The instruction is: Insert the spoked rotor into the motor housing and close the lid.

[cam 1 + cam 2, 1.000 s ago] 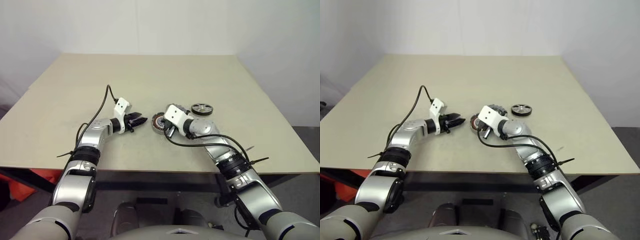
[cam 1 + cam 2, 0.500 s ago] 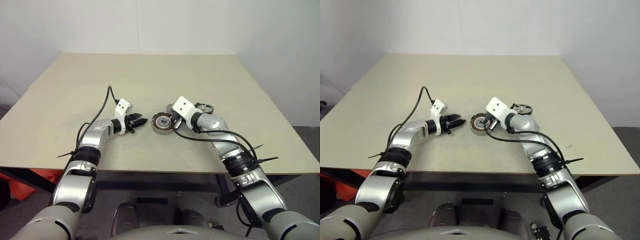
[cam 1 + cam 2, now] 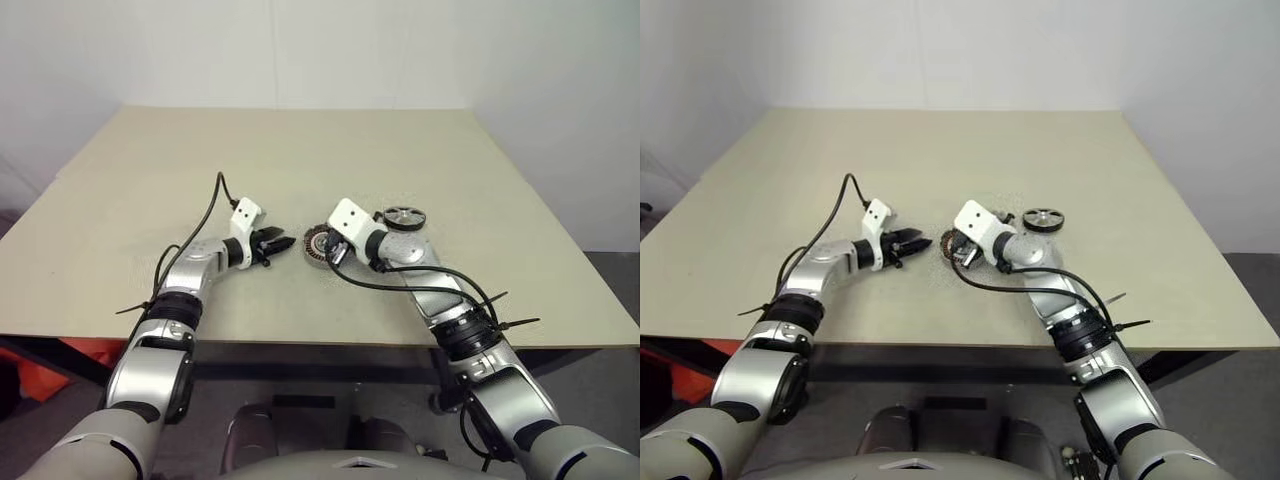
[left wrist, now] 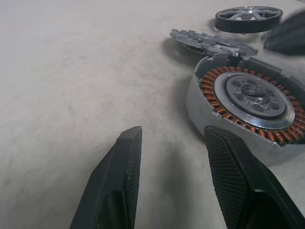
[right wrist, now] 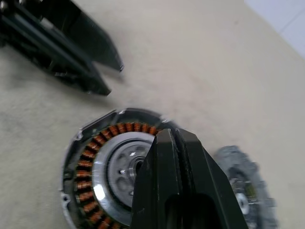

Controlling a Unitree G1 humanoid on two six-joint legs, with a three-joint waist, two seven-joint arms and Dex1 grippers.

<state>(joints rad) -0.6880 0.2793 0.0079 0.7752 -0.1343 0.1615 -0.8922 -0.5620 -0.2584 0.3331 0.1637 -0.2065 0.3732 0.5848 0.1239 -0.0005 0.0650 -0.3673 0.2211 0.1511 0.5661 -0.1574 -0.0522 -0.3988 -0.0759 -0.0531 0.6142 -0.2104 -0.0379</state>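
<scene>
- The motor housing (image 4: pixel 245 107) lies flat on the beige desk (image 3: pixel 300 150), near the middle, with its open side up; the ring of copper windings and the grey hub inside are plain to see.
- The lid (image 4: pixel 209 42), grey with a notched edge, lies on the desk just beside the housing, on its far side as the left wrist view shows it. Whether the two touch I cannot tell.
- The spoked rotor (image 3: pixel 404 217) lies flat on the desk, further to the robot's right, apart from the housing and the lid. Nothing holds it.
- The left gripper (image 3: pixel 278 241) is low over the desk, to the left of the housing, and points toward it. Its fingers (image 4: pixel 119 181) are spread, with only bare desk between them, and they stop short of the housing wall.
- The right gripper (image 5: pixel 177 143) hangs above the housing and points down and to the left. Its fingers are pressed together and hold nothing; in the right wrist view the tips stand over the rim and windings to the upper right of the hub.
- A black cable (image 3: pixel 205 215) runs in a loop from the left wrist back along the arm.
</scene>
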